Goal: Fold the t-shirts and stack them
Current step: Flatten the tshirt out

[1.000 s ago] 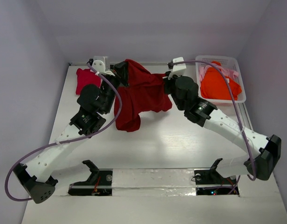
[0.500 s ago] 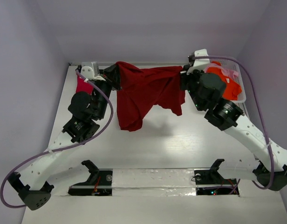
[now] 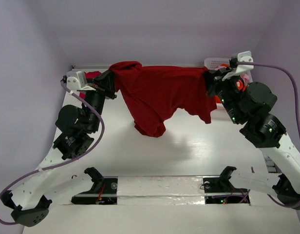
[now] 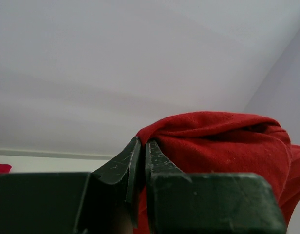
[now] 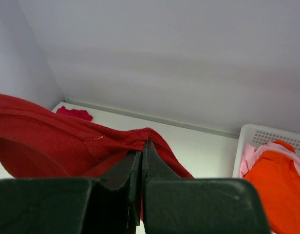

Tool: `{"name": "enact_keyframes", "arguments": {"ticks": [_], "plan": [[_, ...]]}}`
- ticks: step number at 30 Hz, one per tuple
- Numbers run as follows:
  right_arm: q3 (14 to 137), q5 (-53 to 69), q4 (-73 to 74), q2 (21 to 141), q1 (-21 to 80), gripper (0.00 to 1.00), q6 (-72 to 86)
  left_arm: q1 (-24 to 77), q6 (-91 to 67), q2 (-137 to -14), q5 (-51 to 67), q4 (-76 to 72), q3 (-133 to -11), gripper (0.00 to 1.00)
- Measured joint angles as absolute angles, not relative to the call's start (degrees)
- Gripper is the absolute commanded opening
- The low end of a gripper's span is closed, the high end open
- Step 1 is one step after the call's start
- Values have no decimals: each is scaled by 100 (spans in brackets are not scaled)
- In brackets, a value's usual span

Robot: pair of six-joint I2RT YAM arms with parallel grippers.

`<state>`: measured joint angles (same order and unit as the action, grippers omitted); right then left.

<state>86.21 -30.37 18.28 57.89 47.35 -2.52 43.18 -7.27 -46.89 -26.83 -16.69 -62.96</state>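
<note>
The large dark red t-shirt (image 3: 159,92) hangs spread in the air above the back of the table, its lower part drooping toward the middle. My left gripper (image 3: 110,81) is shut on its left top corner, and the cloth (image 4: 218,141) bunches right of the closed fingers (image 4: 162,158). My right gripper (image 3: 209,79) is shut on the right top corner, the hem (image 5: 106,141) pinched at the fingertips. A crimson-pink t-shirt (image 5: 74,113) lies at the back left of the table. The orange t-shirt (image 5: 276,180) and pale pink t-shirt (image 5: 250,158) lie in the basket.
The white lattice basket (image 5: 259,134) stands at the back right, largely behind the right arm in the top view. Pale walls close in the table on three sides. Both arm bases sit at the near edge (image 3: 159,187).
Both grippers have moved apart and risen, pulling the dark red t-shirt from a narrower hanging sheet into a wide one. The left arm swung left, the right arm right over the basket.
</note>
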Motion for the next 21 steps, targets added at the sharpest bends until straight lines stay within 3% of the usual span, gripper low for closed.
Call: {"name": "enact_keyframes", "arguments": {"ticks": [21], "plan": [[8621, -2464, 2580, 5419, 4772, 0, 134, 4357, -958, -3898, -2692, -1105, -6149, 0]]}}
